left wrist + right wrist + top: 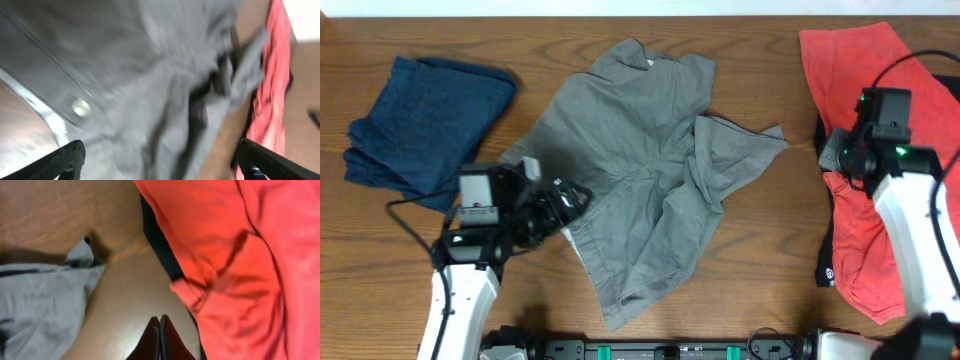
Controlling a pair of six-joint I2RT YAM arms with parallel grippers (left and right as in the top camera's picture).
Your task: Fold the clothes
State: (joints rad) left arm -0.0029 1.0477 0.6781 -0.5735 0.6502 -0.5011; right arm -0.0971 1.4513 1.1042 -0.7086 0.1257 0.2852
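A crumpled grey pair of shorts (650,180) lies spread in the middle of the wooden table. My left gripper (565,200) is open at its left edge, the jaws wide apart over the grey cloth (150,75) near a metal button (81,107). A red garment (865,120) lies at the right on top of a dark one (828,265). My right gripper (835,150) is shut and empty over bare wood (160,335), between the red garment (240,255) and the grey shorts' corner (45,300).
A folded dark blue garment (425,120) lies at the far left of the table. Bare wood (760,260) shows between the grey shorts and the red garment.
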